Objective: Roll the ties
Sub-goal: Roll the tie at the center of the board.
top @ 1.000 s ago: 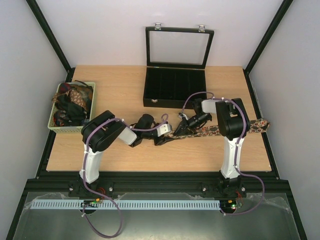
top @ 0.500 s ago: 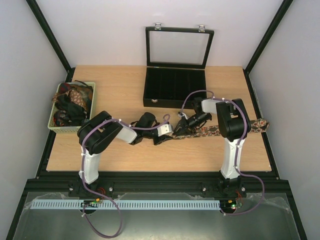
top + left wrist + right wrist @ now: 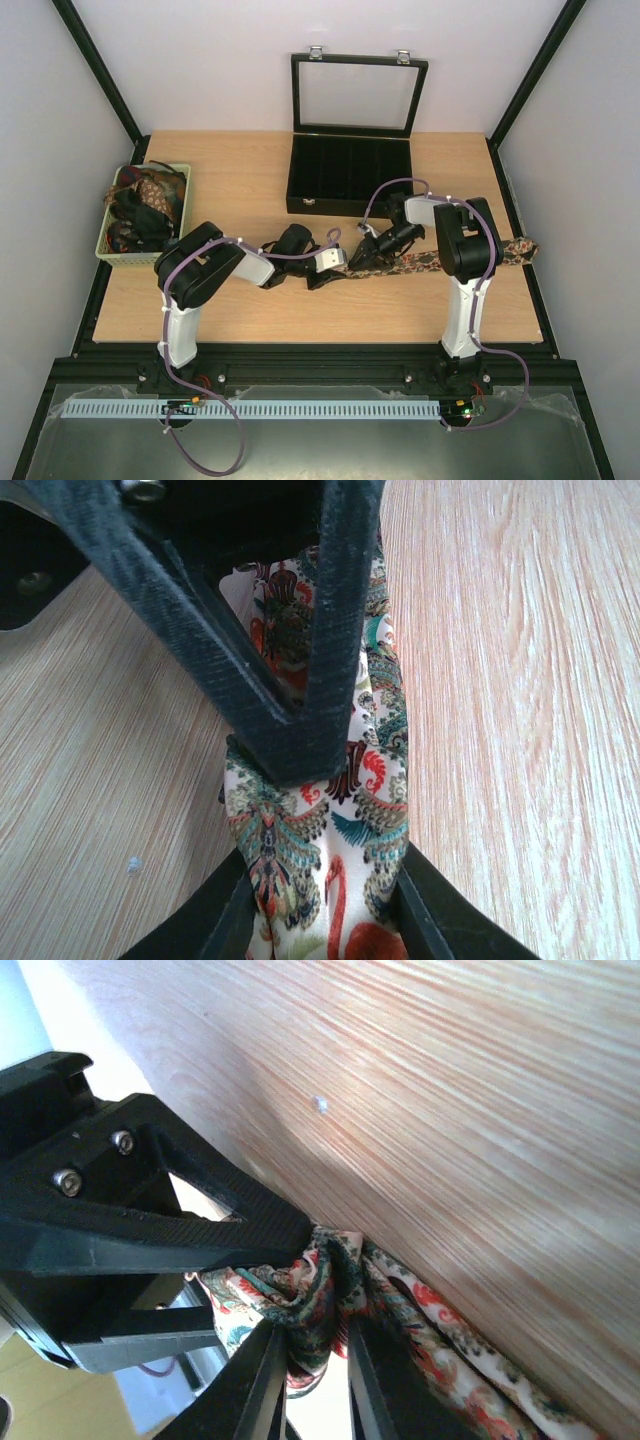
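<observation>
Left gripper (image 3: 322,880) and right gripper (image 3: 312,1345) meet nose to nose mid-table, each pinching the bunched end of the tie (image 3: 420,262). The tie runs right under the right arm (image 3: 462,250) to the table (image 3: 300,315) edge. Open case (image 3: 350,175) just behind, basket (image 3: 103,252) of ties (image 3: 145,205) well left; room to move toward the near edge.

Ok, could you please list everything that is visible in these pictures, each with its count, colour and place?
table: one, light wood, under everything.
case: one, black, glass lid standing open, back centre of the table.
basket: one, pale green, left edge of the table.
ties in the basket: several, exact count unclear, brown, dark and reddish, piled together.
loose tie: one, brown-tan patterned, lying on the table from the centre toward the right edge.
left gripper: one, black, closed on the loose tie, at table centre.
right gripper: one, black, closed on the same bunched part, facing the left gripper.
</observation>
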Tool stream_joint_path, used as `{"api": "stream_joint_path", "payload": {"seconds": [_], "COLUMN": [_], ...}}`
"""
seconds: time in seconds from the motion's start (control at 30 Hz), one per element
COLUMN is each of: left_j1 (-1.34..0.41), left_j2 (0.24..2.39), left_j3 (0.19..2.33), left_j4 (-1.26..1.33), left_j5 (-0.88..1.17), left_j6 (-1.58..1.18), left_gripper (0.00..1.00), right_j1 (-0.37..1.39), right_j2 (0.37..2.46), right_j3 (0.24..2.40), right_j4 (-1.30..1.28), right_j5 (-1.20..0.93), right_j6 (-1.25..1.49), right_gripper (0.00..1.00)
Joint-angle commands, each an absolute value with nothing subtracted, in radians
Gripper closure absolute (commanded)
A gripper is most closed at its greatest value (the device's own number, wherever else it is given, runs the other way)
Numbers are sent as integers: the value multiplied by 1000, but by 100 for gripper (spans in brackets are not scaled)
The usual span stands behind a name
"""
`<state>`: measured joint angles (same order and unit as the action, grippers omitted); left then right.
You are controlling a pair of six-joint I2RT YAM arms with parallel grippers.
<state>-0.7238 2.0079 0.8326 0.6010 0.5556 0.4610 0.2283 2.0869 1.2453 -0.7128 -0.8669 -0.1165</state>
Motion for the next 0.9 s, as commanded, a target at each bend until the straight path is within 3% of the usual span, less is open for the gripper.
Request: {"api": "stream_joint_path", "payload": {"seconds": [0.0, 0.07, 0.27, 0.37, 0.43, 0.53, 0.67, 0.87], "left_j1": [-727, -729, -729, -721, -712, -710, -714, -735], "left_j2": [2036, 2038, 2038, 2023, 1998, 1978, 2017, 2134], "left_j3": [797, 800, 797, 780, 753, 725, 747, 840], "left_j4": [427, 424, 432, 466, 520, 598, 665, 708], "left_j5": [506, 505, 507, 528, 562, 593, 619, 628], "left_j6": [471, 472, 469, 444, 424, 389, 324, 242], "left_gripper": [77, 77, 76, 60, 44, 33, 29, 31], "right_j1": [218, 218, 217, 216, 217, 217, 218, 216], "right_j2": [2063, 2065, 2075, 2080, 2086, 2101, 2105, 2109], "right_j3": [1250, 1247, 1234, 1207, 1192, 1184, 1171, 1147], "right_j4": [-764, -752, -744, -712, -686, -668, -653, -618], "right_j5": [-838, -848, -823, -770, -729, -677, -618, -605], "right_j6": [-122, -112, -131, -123, -112, -102, -98, -82], "right_gripper": [90, 98, 99, 99, 99, 99, 99, 99]}}
